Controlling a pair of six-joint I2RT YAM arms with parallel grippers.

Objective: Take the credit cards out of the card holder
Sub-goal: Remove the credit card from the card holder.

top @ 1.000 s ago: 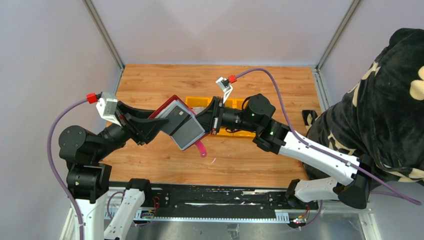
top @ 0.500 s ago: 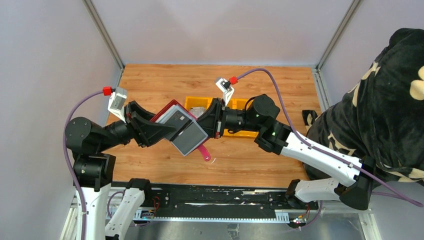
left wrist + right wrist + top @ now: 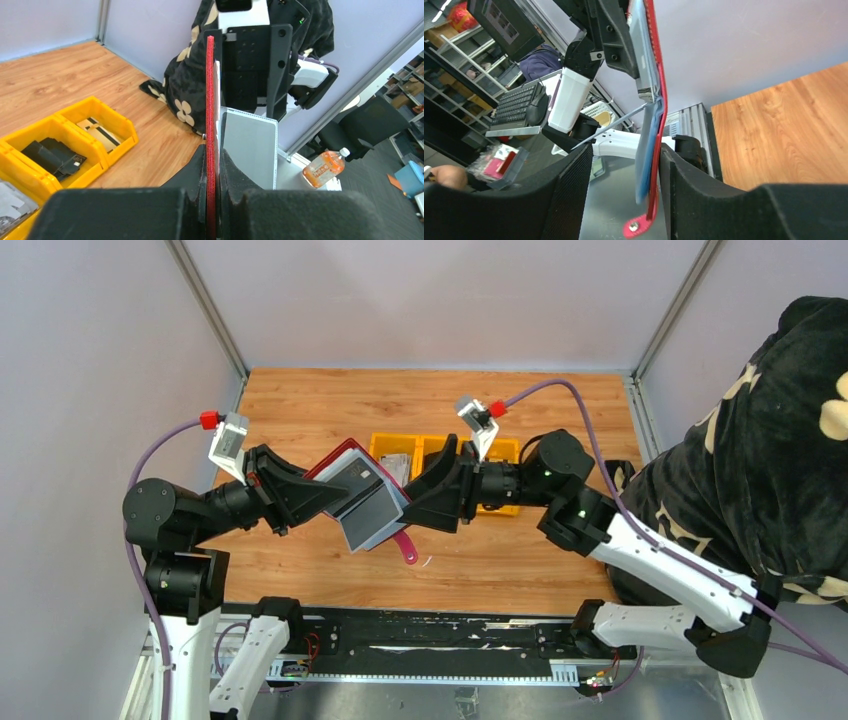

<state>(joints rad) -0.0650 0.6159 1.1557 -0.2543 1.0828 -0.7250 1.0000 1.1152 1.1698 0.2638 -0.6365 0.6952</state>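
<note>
My left gripper (image 3: 322, 496) is shut on one half of the dark red card holder (image 3: 345, 472) and holds it open above the table. In the left wrist view the left gripper (image 3: 212, 161) pinches the holder's red edge (image 3: 210, 100). The other half, with grey-blue lining (image 3: 372, 517), faces up, and the pink tab (image 3: 406, 549) hangs below it. A dark credit card (image 3: 357, 478) sits in the upper half. My right gripper (image 3: 418, 504) is open. In the right wrist view the right gripper (image 3: 625, 153) straddles the lined flap (image 3: 647, 150), which lies close to one finger.
A yellow three-compartment bin (image 3: 383, 443) stands on the wood table behind the grippers, partly hidden by the right arm. In the left wrist view the bin (image 3: 67, 122) holds dark cards (image 3: 50, 155). A dark patterned blanket lies at the right.
The right arm has drawn back to the right and its gripper now sits at the holder's lower flap. The left arm rose earlier, and the holder has shifted slightly left.
</note>
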